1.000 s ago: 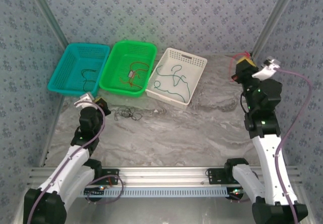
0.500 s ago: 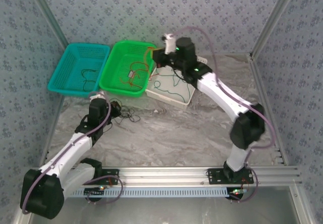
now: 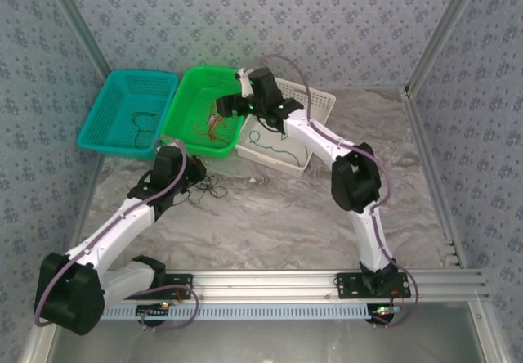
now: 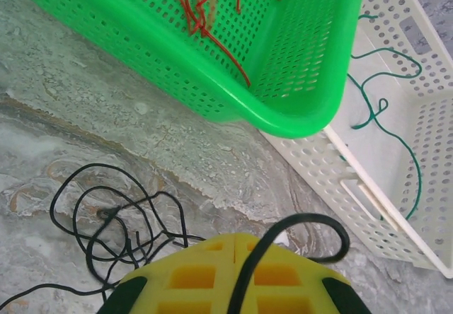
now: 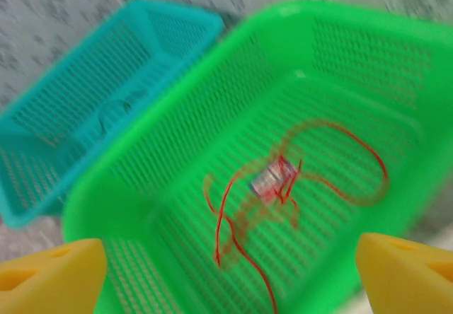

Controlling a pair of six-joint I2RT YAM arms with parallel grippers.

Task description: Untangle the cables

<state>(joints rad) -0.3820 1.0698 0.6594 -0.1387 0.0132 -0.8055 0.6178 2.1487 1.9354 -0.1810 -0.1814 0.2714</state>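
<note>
- Top external view: left gripper point(image 3: 190, 177) is recorded at the thin black cable point(image 3: 208, 186). The cable is heaped on the grey marbled table point(image 3: 294, 216), just in front of the green perforated plastic basket point(image 3: 186, 138).
- Left wrist view: yellow fingers point(image 4: 191, 271) are seen pressed together. One black strand is caught in the seam and loops out to the right, so the grip is judged clenched on it.
- Governing relation: the knot point(image 4: 113, 222) is spread flat just left of and beyond the fingertips. The left arm is much the nearer, and any pull is judged best drawn away from that knot.
- Right gripper point(image 5: 226, 275): its tips are held wide apart and nothing is grasped. It hangs over the green basket, with the thin red cable point(image 5: 287, 179) lying ahead between the tips.
- Thin green cable point(image 3: 270, 144): it is stored in the white perforated basket point(image 3: 320, 97).
- Dark cable point(image 3: 143, 122): it is stored in the teal perforated basket point(image 3: 98, 126).
</note>
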